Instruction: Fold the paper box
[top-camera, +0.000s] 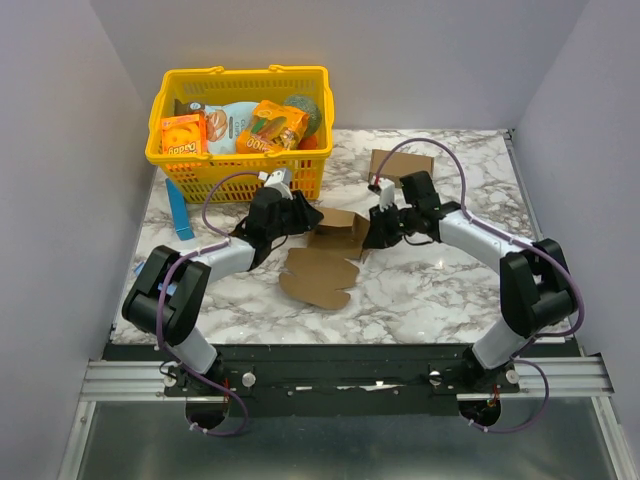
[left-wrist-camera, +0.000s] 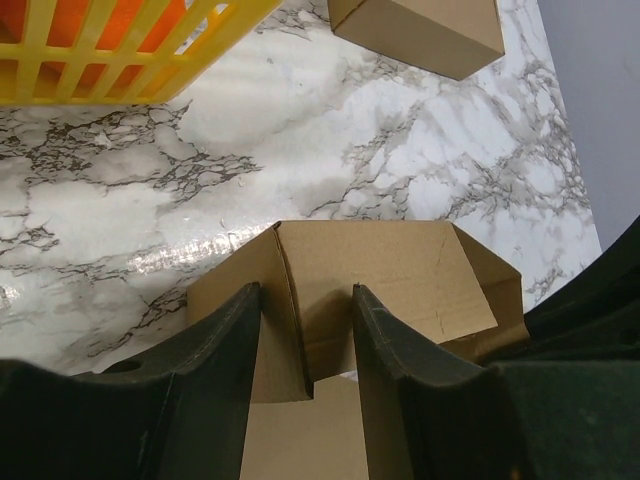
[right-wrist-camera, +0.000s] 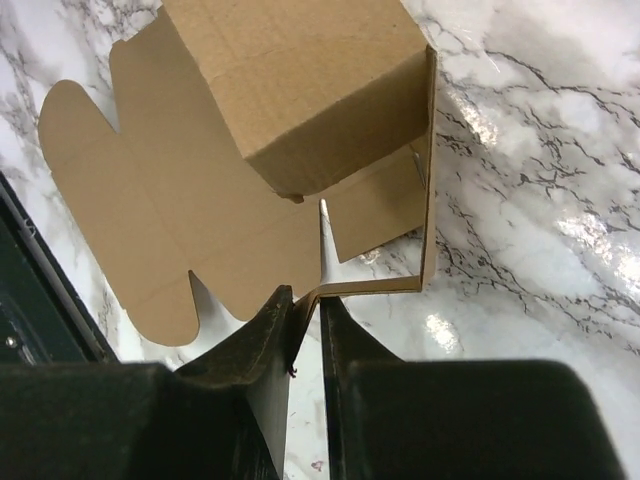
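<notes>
So in the overhead view the paper box (top-camera: 328, 262) sits around the middle of the marble worktop (top-camera: 440, 295), right between the two hands. It's only partly done. The lower part is flat on the worktop with its rounded flaps spread out, and the upper part is folded up into a boxy shape.

The left hand (left-wrist-camera: 305, 292) is at the box's upper left edge. In its own wrist view the fingers (left-wrist-camera: 232, 370) sit partway apart with a raised creased corner of cardboard between them. We honestly can't tell if they're squeezing it or just straddling it.

The right hand (right-wrist-camera: 308, 300) is clearer. In its wrist view the two fingers (right-wrist-camera: 262, 350) are almost together, with the thin edge of an upright side flap pinched in the narrow gap. That flap stands on edge along the right side of the box, and the folded-up block sits above it in that frame.

Other stuff we can see: a yellow basket (top-camera: 300, 180) in the upper left of the overhead frame with orange snack boxes (top-camera: 182, 135) inside, and a longer brown carton (top-camera: 400, 163) on the worktop just above the right hand, well apart from the sheet
</notes>
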